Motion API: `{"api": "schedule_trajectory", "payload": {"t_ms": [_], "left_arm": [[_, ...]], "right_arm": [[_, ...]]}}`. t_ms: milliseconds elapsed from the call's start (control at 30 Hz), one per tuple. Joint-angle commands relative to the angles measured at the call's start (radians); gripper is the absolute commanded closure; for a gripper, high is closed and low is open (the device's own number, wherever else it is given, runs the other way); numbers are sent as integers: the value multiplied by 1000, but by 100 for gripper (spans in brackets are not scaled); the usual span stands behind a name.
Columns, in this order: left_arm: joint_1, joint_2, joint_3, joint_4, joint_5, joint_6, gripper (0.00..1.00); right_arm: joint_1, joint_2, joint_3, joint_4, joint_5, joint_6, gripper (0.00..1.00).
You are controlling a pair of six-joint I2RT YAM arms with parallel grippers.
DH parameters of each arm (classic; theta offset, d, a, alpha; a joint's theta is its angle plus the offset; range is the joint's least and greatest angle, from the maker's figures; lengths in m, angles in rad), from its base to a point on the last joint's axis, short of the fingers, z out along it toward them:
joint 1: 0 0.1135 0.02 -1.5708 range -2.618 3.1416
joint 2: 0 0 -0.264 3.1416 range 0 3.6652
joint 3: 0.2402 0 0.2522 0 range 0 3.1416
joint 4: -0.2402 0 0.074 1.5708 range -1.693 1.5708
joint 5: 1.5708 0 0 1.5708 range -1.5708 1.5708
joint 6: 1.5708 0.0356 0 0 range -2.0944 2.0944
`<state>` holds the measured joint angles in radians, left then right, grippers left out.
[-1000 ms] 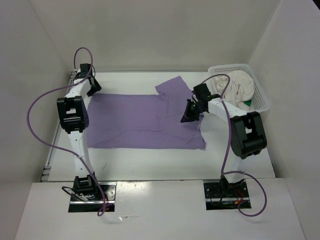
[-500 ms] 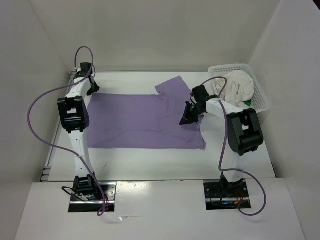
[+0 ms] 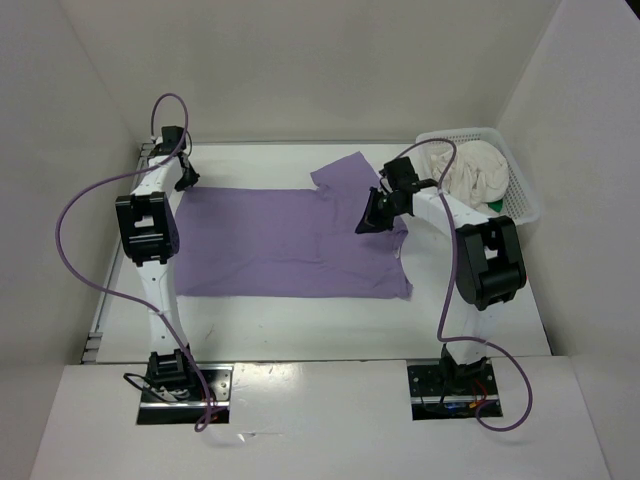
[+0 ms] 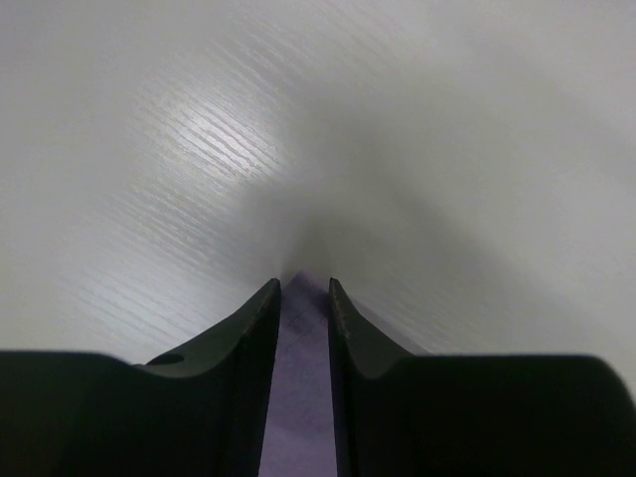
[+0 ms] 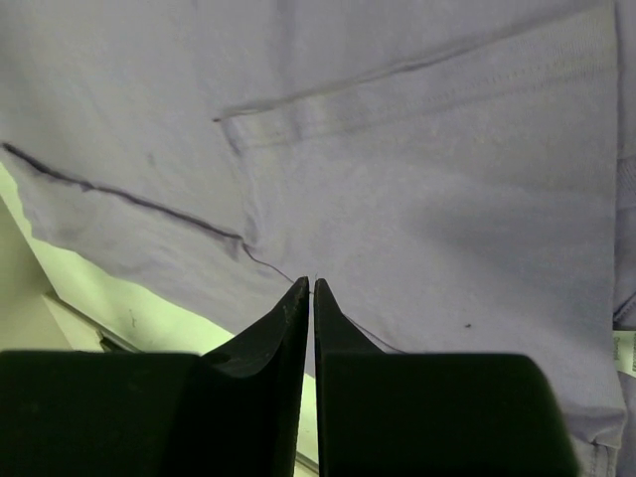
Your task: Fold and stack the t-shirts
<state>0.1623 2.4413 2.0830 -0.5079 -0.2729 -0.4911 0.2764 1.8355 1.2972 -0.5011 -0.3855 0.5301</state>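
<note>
Top view, purple shirt (image 3: pixel 280 245): it lay spread flat on the table (image 3: pixel 300 325), between your two arms.
Top view, other shirts: the cream shirt (image 3: pixel 475 175) and a bit of the green shirt (image 3: pixel 497 208) were in the basket (image 3: pixel 527 200), at the far right.
Top view, left gripper (image 3: pixel 184 176): it was low at the far left corner of the purple shirt.
Top view, right gripper (image 3: pixel 378 212): it hung over the right part of the shirt, near the far sleeve.
Left wrist view, left gripper (image 4: pixel 303 288): the fingers (image 4: pixel 248 338) stood a little apart, and the corner of the purple shirt (image 4: pixel 301 397) showed in the gap, with the bare table (image 4: pixel 199 149) beyond.
Left wrist view, advice: I judge that the cloth was not yet pinched. You should have closed fully before any lift, and taken a little more than the very tip of the corner, or it could slip out.
Right wrist view, right gripper (image 5: pixel 311 286): the fingers (image 5: pixel 273 328) were almost together, with nothing between them.
Right wrist view, purple shirt (image 5: pixel 447 199): it lay below, apart from the tips, with a seam and an edge in sight.
Right wrist view, advice: you should have opened, come down on the matching far edge, and only then folded with both arms at the same pace.
</note>
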Motion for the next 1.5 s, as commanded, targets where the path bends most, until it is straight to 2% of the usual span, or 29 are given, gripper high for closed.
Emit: {"api": "schedule_trajectory", "payload": {"t_ms": [0,133,300,467,567,767,800,833,867,900,933,1000,1167,1467], "left_arm": [[6,30,12,22,14,36,68],[6,30,12,22,14,36,80],[6,9,-9,42,4,36,87],[6,-42,-47,77,4,36,94],[6,-94,-115,106,23,26,94],[6,-165,-211,150,57,-4,95],[6,-178,-233,151,57,-15,95],[6,-188,-233,151,69,-15,97],[6,-188,-247,151,83,-15,97],[6,-188,-247,151,83,-24,97],[6,-188,-258,151,83,-24,97],[6,-199,-270,160,93,-24,97],[6,-199,-281,160,93,-24,98],[6,-208,-270,151,103,-24,98]], "right_arm": [[3,8,59,29,-7,11,90],[3,37,121,29,-7,11,88],[3,138,210,82,14,63,87],[-6,280,408,97,115,51,79],[-16,340,513,145,177,42,69],[-60,663,1041,-45,299,-15,63],[-60,712,1206,-77,315,-15,63],[-69,817,1300,-147,324,-25,60],[-69,878,1517,-187,338,-39,57],[-69,937,1621,-227,355,-39,55],[-78,977,1651,-225,365,-39,54],[-94,964,1561,-179,366,-29,52],[-94,1013,1608,-119,447,-68,48],[-103,1096,1593,-33,383,-12,43]]}}
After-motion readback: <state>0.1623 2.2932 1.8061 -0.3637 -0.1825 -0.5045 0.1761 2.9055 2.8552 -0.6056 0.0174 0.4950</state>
